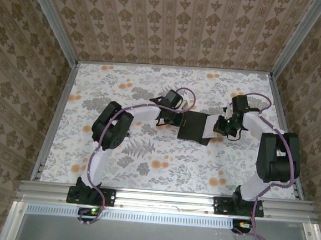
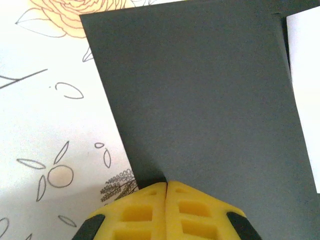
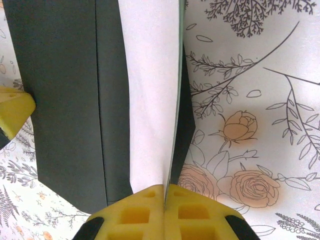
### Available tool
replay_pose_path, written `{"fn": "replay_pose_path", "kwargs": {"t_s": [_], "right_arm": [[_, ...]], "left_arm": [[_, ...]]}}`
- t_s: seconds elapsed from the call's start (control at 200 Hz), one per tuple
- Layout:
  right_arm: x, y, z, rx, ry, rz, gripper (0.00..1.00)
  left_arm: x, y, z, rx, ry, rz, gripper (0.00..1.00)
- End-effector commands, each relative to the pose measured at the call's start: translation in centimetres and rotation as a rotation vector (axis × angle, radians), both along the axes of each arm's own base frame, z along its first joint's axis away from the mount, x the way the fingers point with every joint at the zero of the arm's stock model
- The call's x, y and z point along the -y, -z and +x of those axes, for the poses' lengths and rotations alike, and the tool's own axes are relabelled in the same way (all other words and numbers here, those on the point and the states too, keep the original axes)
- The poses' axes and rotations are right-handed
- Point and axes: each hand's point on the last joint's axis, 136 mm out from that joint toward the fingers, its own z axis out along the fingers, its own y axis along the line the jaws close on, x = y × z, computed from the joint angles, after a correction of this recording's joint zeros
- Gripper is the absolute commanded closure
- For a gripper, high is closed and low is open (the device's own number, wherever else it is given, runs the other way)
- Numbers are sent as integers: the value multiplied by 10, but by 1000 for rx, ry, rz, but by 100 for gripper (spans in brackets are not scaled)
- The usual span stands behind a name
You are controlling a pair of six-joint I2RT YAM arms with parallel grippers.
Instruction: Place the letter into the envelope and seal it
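Observation:
The black envelope (image 1: 193, 124) lies mid-table between both arms. My left gripper (image 2: 166, 184) is shut, its yellow tips set on the near edge of the envelope (image 2: 200, 100), which I see face-on. One of its fingertips (image 3: 12, 112) shows at the envelope's (image 3: 60, 100) far side in the right wrist view. My right gripper (image 3: 165, 187) is shut on the letter (image 3: 150, 100), a white sheet held edge-on. The sheet runs between the envelope's body and its open flap (image 3: 186, 125). A strip of the letter (image 1: 208, 137) sticks out on the right (image 2: 305, 75).
A floral cloth (image 1: 146, 163) covers the table. Metal rails (image 1: 54, 123) border it left, right (image 1: 288, 124) and front, with wallpapered walls (image 1: 173, 26) behind. Bare cloth lies in front of the envelope and along the back.

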Motion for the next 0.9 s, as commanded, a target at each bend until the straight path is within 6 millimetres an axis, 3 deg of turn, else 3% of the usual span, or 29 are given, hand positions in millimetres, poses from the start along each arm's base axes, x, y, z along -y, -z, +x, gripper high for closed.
{"fn": "replay_pose_path", "kwargs": {"t_s": [0.0,0.32,0.715,0.895], "right_arm": [[-2,3,4,15,-21,14,100],[-10,-19,13,70,6,117,100],[-12,-10,16,36,37,184,100],[-5,-27,20,63,40,172,100]], "left_arm": [[-12,29,-11,-85,-7,68,100],[-30,36,-22,-100,17,149,100],[-30,33,-23,-97,27,158,100],[-34,34,-24,-95,35,174,100]]}}
